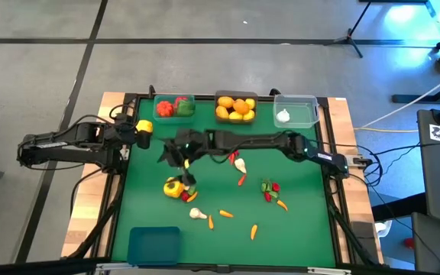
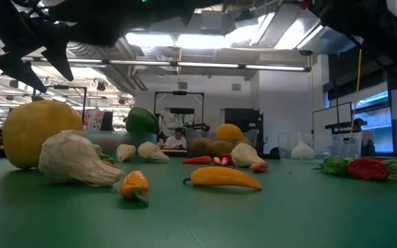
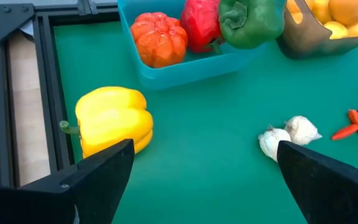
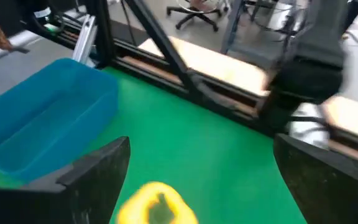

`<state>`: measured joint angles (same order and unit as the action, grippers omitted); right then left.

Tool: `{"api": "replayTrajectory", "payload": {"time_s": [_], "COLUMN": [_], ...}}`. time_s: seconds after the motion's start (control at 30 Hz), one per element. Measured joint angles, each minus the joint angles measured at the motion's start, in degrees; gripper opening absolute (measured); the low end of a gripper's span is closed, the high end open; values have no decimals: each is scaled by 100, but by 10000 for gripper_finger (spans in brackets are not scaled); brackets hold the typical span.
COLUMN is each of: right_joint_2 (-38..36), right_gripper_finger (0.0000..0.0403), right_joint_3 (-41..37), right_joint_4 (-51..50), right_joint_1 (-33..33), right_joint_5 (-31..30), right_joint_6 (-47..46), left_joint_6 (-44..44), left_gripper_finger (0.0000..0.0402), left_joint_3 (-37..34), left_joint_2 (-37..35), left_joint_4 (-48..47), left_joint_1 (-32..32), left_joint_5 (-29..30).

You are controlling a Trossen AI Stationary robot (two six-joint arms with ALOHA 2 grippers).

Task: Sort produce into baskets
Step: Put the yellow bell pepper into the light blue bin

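The right gripper (image 1: 180,159) hangs with jaws spread wide and empty just above a yellow pepper (image 1: 173,188) on the green worktop (image 1: 304,229). The left gripper (image 1: 145,128), jaws also released, sits beside the teal basket (image 1: 174,116), another yellow pepper (image 3: 113,120) just before it.

A green mat (image 1: 304,229) is laid over a wooden table (image 1: 344,114) framed by black rails (image 3: 2,118). A tripod stand (image 1: 351,34) and cables (image 1: 403,114) are seen on the grey floor; office chairs (image 4: 197,12) are seen beyond
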<state>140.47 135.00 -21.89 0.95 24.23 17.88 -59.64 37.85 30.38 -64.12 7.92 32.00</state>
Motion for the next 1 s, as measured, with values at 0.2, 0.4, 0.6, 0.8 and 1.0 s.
{"api": "replayTrajectory", "payload": {"time_s": [0.2, 0.4, 0.6, 0.8, 1.0], "right_joint_2": [501, 623, 616, 616, 616], "right_gripper_finger": [390, 389, 346, 287, 251], "right_joint_3": [-29, -24, -20, -21, -20], "right_joint_4": [239, 72, -379, -623, -623], "right_joint_1": [393, 472, 308, 303, 314], "right_joint_5": [-273, -963, -1112, -1218, -1142], "right_joint_6": [-718, -1032, -1311, -1059, -875], "left_joint_6": [99, 164, -31, 7, 7], "left_gripper_finger": [388, 388, 388, 388, 388], "left_joint_3": [2, 2, 2, 2, 2], "left_joint_2": [5, 3, 3, 3, 3], "left_joint_4": [1, 2, 5, 5, 4], "left_joint_1": [0, 0, 0, 0, 0], "left_joint_5": [-134, -139, -141, -141, -139]}}
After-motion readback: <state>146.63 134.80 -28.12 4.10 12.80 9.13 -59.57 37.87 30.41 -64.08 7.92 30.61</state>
